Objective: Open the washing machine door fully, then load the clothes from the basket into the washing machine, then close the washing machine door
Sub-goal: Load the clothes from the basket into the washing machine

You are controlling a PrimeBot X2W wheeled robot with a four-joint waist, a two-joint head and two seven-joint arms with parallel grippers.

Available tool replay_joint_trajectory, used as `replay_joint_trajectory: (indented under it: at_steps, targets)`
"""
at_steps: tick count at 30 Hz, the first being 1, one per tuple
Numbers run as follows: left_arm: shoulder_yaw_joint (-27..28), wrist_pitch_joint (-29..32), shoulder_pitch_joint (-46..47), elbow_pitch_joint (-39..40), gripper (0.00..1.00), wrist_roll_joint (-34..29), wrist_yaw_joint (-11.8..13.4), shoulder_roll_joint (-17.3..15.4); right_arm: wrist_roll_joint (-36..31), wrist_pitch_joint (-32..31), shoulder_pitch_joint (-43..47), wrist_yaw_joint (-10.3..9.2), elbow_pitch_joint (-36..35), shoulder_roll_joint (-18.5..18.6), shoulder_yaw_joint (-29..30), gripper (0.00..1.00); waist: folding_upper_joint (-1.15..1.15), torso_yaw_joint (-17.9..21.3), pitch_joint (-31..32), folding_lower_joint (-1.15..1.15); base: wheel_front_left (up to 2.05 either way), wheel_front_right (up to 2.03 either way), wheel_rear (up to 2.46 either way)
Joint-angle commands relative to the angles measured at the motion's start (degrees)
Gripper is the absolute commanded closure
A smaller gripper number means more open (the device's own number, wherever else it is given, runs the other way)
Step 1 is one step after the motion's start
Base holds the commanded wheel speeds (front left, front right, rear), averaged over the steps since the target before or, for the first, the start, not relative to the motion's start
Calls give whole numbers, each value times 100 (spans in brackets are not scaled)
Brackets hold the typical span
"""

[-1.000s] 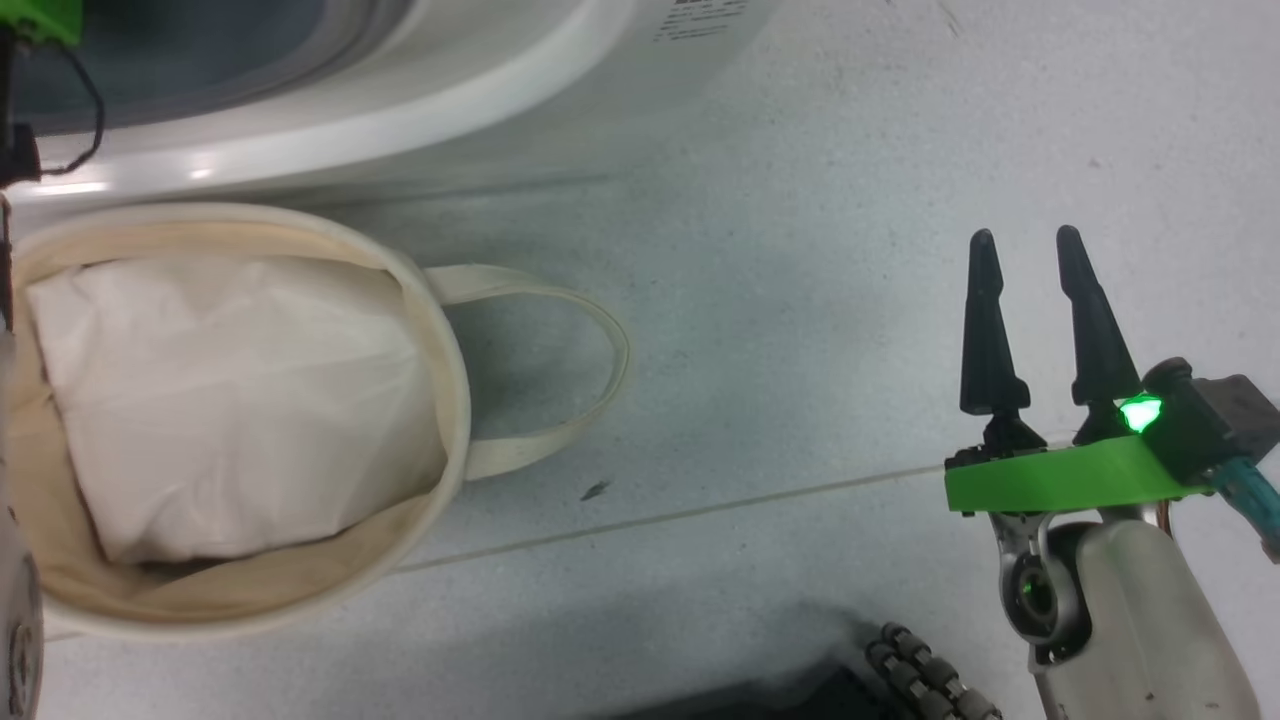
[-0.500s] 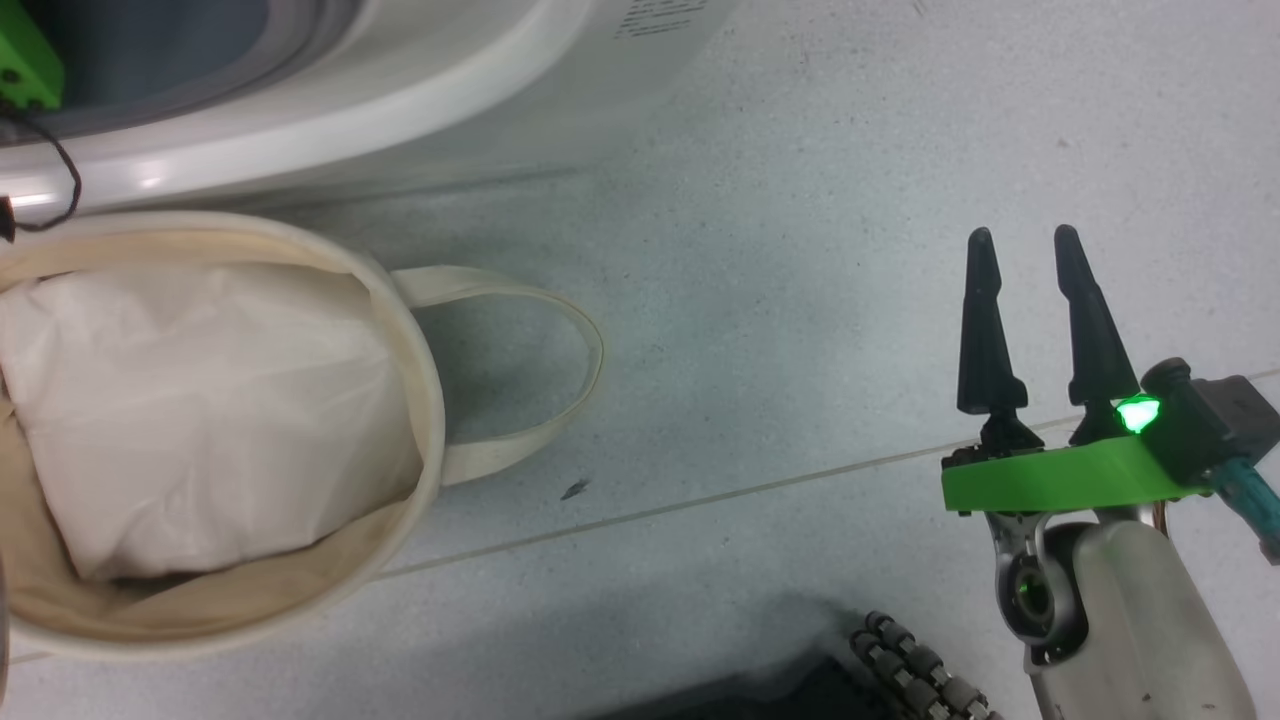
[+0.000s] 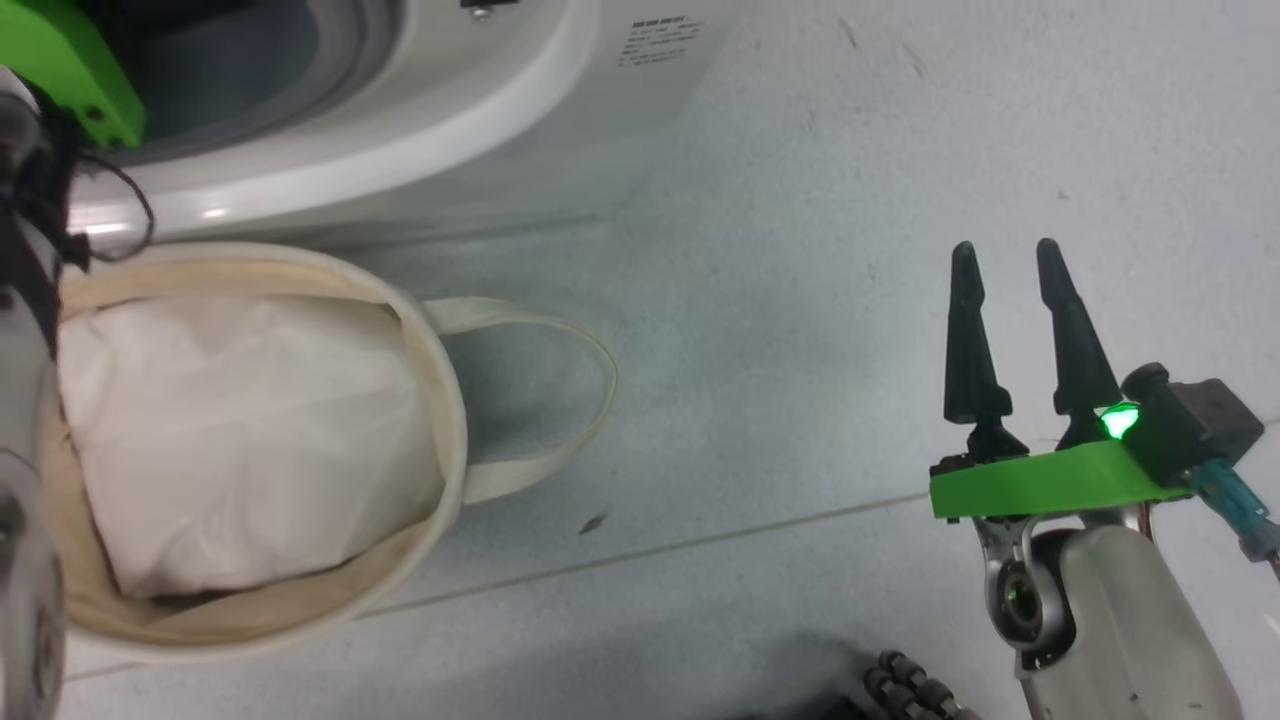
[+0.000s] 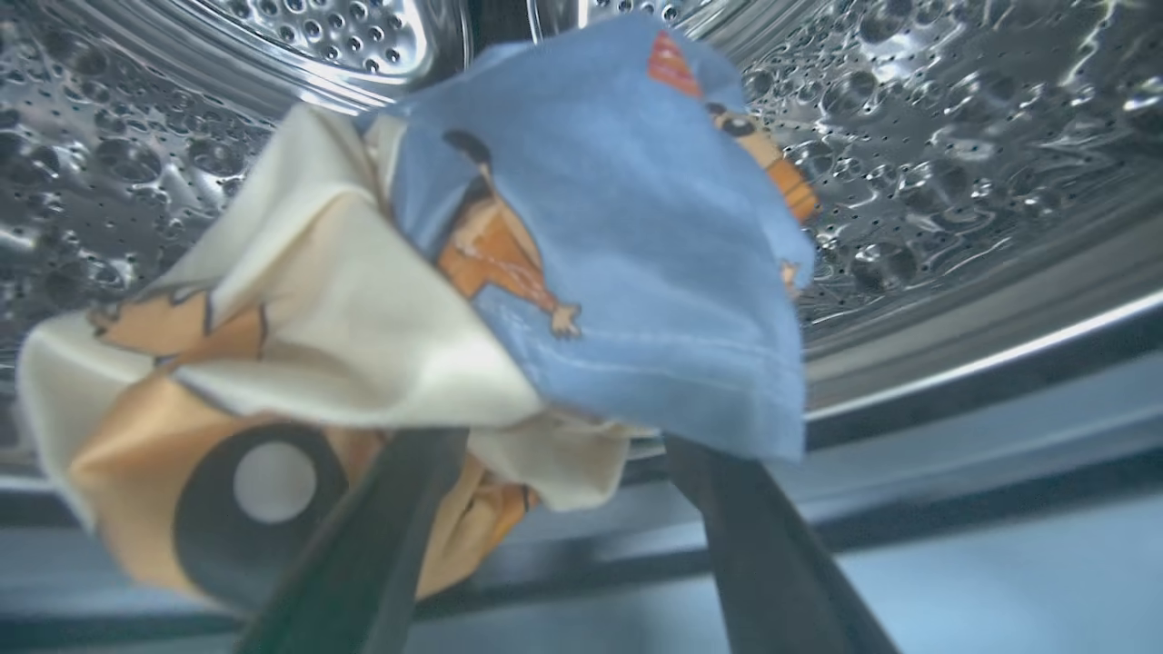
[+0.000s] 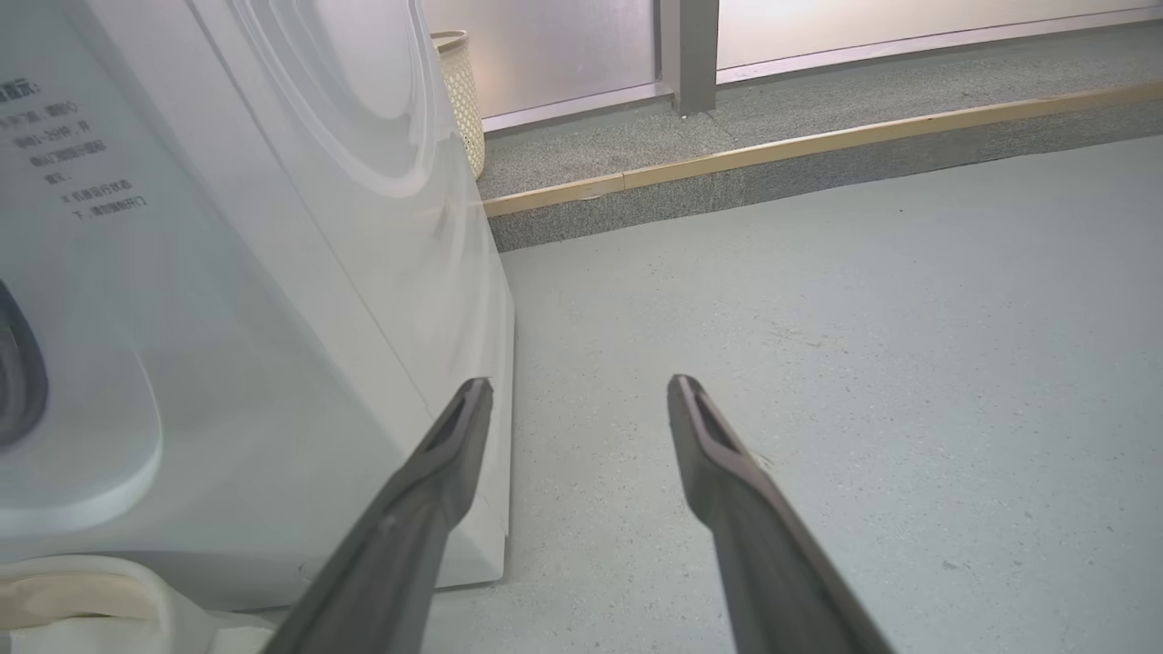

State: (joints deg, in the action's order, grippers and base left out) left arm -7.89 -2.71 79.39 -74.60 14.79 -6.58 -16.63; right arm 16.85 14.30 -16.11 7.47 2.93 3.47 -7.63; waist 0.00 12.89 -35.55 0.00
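Right now the clothes [image 4: 600, 272] sit inside the washing machine [image 3: 480, 130], in front of its perforated steel drum [image 4: 954, 182]. The blue side, printed with orange-brown animals, faces me, and the cream lining is bunched off to the left of my left wrist view. They lie directly over my left gripper [image 4: 563, 454] and cover both fingertips, so I cannot tell whether the tips touch the fabric. My two dark fingers stand well apart beneath the cloth, which spans the gap between them.

Below the garment runs the bright rim of the drum, and under that the grey gasket [image 4: 999, 472]. The drum wall curves round above and to both sides, with open room to the right of the cloth.

Outside, the basket [image 3: 440, 400] stands on the floor [image 3: 800, 300] just in front of the washer. A plain white lump [image 3: 240, 430] lies in it, and one strap handle [image 3: 560, 400] loops out flat to the right.

My right gripper [image 3: 1005, 250] hovers well apart from the basket over bare floor, fingers spread and holding nothing. The washer's corner is just to its left. Ahead, open floor runs up to a raised kerb [image 5: 818, 154], and a woven bin [image 5: 459, 91] stands behind the machine.
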Motion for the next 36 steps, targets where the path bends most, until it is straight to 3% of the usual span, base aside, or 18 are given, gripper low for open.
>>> replay_joint_trajectory:
  at_steps: [1, 13, 19, 29, 36]
  targets:
    - [104, -85, -60, 90, 0, 41, -3, -227, 38, 70, 54, 2, -135, -23, -127, 0, 0, -56, 124, 0, 0, 0, 0]
    - [91, -1004, -1088, 109, 0, 418, -86, 122, 270, 70, 45, 2, 227, 164, -261, 0, 0, -354, 1015, 0, 0, 0, 0]
    - [-144, -1209, -1762, 609, 0, 763, -89, 356, 398, 70, 84, 2, 400, 315, -346, 0, 0, -570, 1469, 0, 0, 0, 0]
    - [-485, -1227, -3258, 1946, 0, 1588, -90, 332, 661, 70, 270, 2, 695, 565, -574, 0, 0, -957, 2276, 0, 0, 0, 0]
    - [-494, -1228, -4163, 2975, 0, 1499, -91, 54, 831, 70, 404, 2, 827, 776, -681, 0, 0, -1245, 2793, 0, 0, 0, 0]
